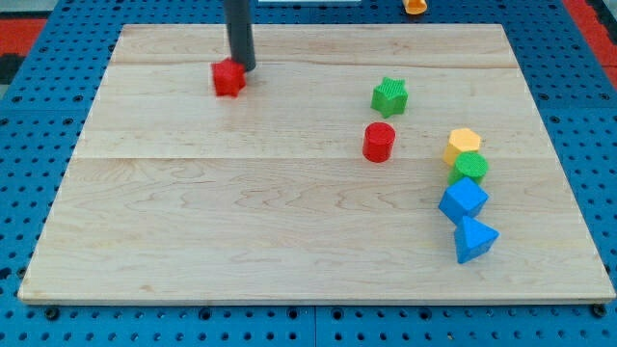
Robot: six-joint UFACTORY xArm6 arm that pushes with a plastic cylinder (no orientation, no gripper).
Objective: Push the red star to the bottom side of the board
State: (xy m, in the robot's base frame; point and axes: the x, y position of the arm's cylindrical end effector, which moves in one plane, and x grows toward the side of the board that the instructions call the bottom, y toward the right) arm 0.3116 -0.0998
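Our wooden counter point(289, 231) lies wide and mostly bare, with a green star point(390, 96), a red cylinder point(379, 142) and a touching column of yellow block point(463, 145), green block point(469, 168), blue cube point(464, 200) and blue wedge point(474, 239) toward the view's right. The red star point(228, 78) sits near the view's top, left of centre, so we judge nearly the whole push toward the bottom side remains undone. Our tool is a plain rod with nothing to spread or pinch, and my tip point(242, 68) rests just above and right of the red star, apparently touching it.
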